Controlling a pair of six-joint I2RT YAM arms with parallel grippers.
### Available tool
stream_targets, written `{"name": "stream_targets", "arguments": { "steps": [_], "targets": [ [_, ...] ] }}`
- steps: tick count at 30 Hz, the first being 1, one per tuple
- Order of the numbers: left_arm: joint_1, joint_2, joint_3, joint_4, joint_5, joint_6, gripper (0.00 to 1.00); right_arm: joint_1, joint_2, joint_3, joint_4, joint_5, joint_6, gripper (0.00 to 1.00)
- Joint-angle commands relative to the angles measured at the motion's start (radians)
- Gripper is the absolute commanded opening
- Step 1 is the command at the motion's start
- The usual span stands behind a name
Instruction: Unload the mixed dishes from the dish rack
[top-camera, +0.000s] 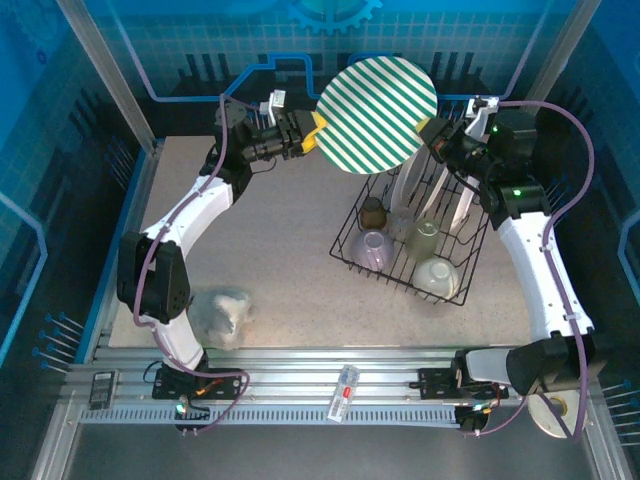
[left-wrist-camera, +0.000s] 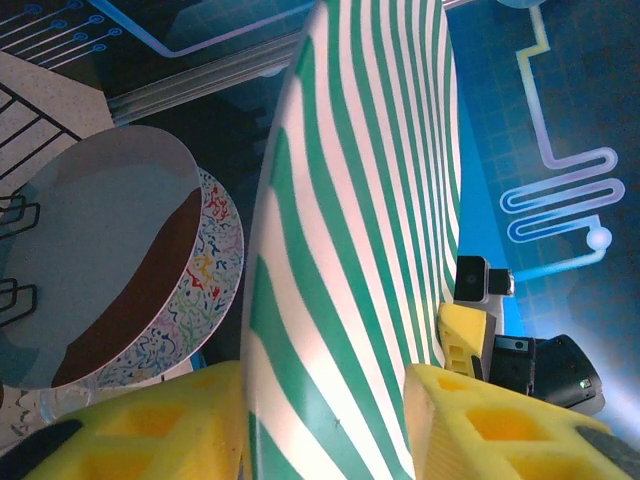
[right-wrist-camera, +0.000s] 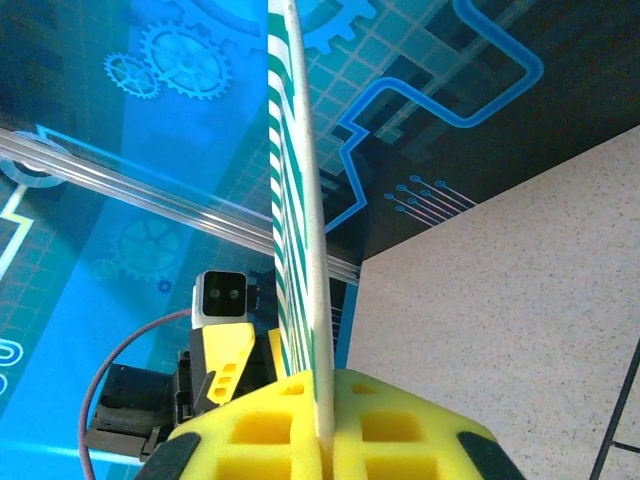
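The round green-and-white striped plate (top-camera: 377, 115) has a smooth, glossy face that catches the light. The right hand (right-wrist-camera: 322, 420) has matt yellow plastic fingers (right-wrist-camera: 400, 430) moulded with hollow cells. The black wire dish rack (top-camera: 336, 252) looks like thin coated metal. The pale translucent cup (top-camera: 425, 238) looks like frosted plastic. The speckled beige desk (top-camera: 260, 240) is matt and finely grained.

White arms (top-camera: 195, 210) with black joints (top-camera: 152, 280), looping purple cables (top-camera: 591, 160) and blocky yellow fingers (left-wrist-camera: 500, 420).
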Motion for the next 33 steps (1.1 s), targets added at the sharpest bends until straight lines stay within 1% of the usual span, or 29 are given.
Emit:
{"name": "stream_targets", "arguments": {
  "steps": [1, 5, 6, 8, 12, 23, 24, 26, 27, 28, 29, 30, 33],
  "targets": [
    [0.004, 0.022, -0.011, 0.064, 0.011, -0.044, 0.41, -0.005, 0.0, 0.001, 0.097, -0.035, 0.023, 0.0],
    [0.004, 0.017, -0.02, 0.093, 0.009, -0.072, 0.34, -0.001, 0.002, -0.004, 0.097, -0.036, 0.022, 0.0],
    [0.004, 0.013, -0.024, 0.097, 0.007, -0.076, 0.3, 0.0, 0.001, -0.006, 0.099, -0.036, 0.022, 0.0],
    [0.004, 0.006, -0.033, 0.105, 0.003, -0.086, 0.22, -0.001, 0.002, -0.009, 0.1, -0.043, 0.024, 0.0],
    [0.004, -0.012, -0.045, 0.106, -0.004, -0.105, 0.0, 0.002, 0.0, -0.017, 0.106, -0.045, 0.025, 0.0],
    [0.006, -0.083, -0.083, 0.088, -0.062, -0.133, 0.0, 0.003, -0.018, -0.018, 0.098, -0.05, 0.03, 0.0],
    [0.007, -0.09, -0.089, 0.085, -0.071, -0.137, 0.0, 0.004, -0.021, -0.019, 0.093, -0.047, 0.031, 0.11],
    [0.008, -0.103, -0.106, 0.097, -0.091, -0.155, 0.0, 0.004, -0.031, -0.022, 0.084, -0.043, 0.029, 0.24],
    [0.01, -0.111, -0.119, 0.103, -0.104, -0.167, 0.0, 0.004, -0.038, -0.02, 0.078, -0.037, 0.026, 0.37],
    [0.011, -0.119, -0.131, 0.11, -0.116, -0.176, 0.0, 0.006, -0.045, -0.019, 0.07, -0.031, 0.019, 0.52],
    [0.012, -0.127, -0.14, 0.115, -0.13, -0.18, 0.0, 0.007, -0.05, -0.018, 0.06, -0.023, 0.012, 0.64],
    [0.012, -0.135, -0.151, 0.117, -0.143, -0.181, 0.0, 0.008, -0.055, -0.014, 0.045, -0.018, 0.003, 0.75],
    [0.014, -0.16, -0.177, 0.119, -0.18, -0.173, 0.0, 0.011, -0.067, -0.005, -0.012, 0.0, -0.028, 0.99]
  ]
}}
